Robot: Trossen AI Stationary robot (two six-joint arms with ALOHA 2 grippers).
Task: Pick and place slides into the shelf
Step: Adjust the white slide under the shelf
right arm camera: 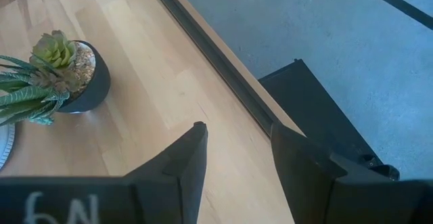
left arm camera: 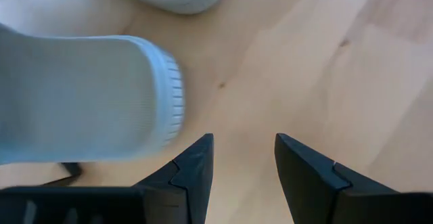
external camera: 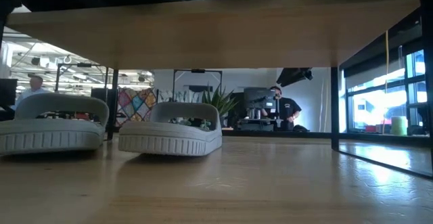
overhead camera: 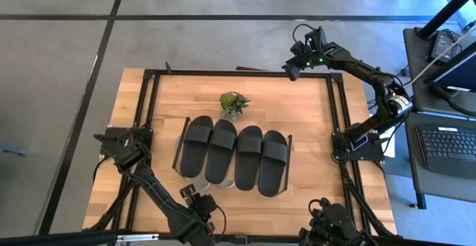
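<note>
shelf (overhead camera: 181, 138): you see four black slides (overhead camera: 236, 155) on top, two grey slides (external camera: 108, 130) beneath | left gripper (left arm camera: 243, 149) near front, jaws apart, empty | right gripper (right arm camera: 237, 143) behind, jaws apart, wrist marking "6n"

Overhead looks down; low camera peers level beneath shelf (external camera: 203, 31).

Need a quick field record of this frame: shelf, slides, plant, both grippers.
shelf: wooden board on the table, black side frames
black slides: four side by side on top
grey-white slides: two under the board, on the table
potted plant: behind the shelf
left gripper: open, empty, near a grey-white slide
right gripper: open, empty, at table edge
</note>
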